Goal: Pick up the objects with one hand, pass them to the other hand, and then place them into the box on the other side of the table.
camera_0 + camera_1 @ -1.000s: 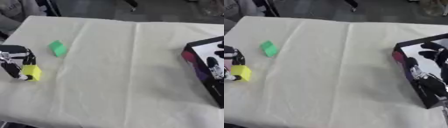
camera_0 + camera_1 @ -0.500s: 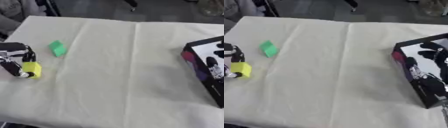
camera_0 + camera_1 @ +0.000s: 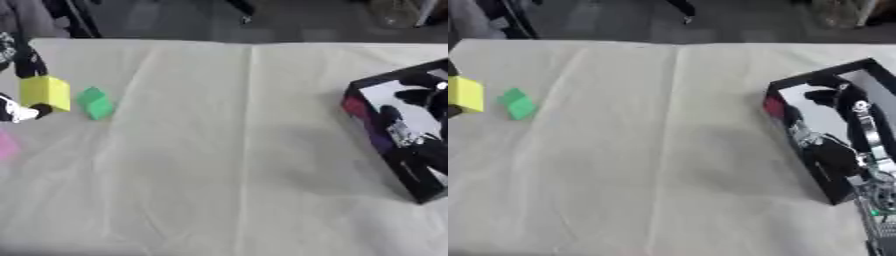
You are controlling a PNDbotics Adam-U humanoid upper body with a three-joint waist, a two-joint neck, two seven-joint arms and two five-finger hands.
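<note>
While pinched in left hand [image 3: 19,62] | block [image 3: 45,92]: yellow, boxy, plain-faced

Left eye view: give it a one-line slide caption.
Left hand holds a yellow block beside the green block; black box waits far right.

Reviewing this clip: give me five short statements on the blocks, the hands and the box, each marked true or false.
1. The left hand holds the yellow block. True.
2. The green block is inside the box. False: it lies on the table, at the left.
3. The box sits at the table's right side. True.
4. The right hand holds the green block. False: it is over the box, far from the block.
5. The yellow block lies right of the green block. False: left.
</note>
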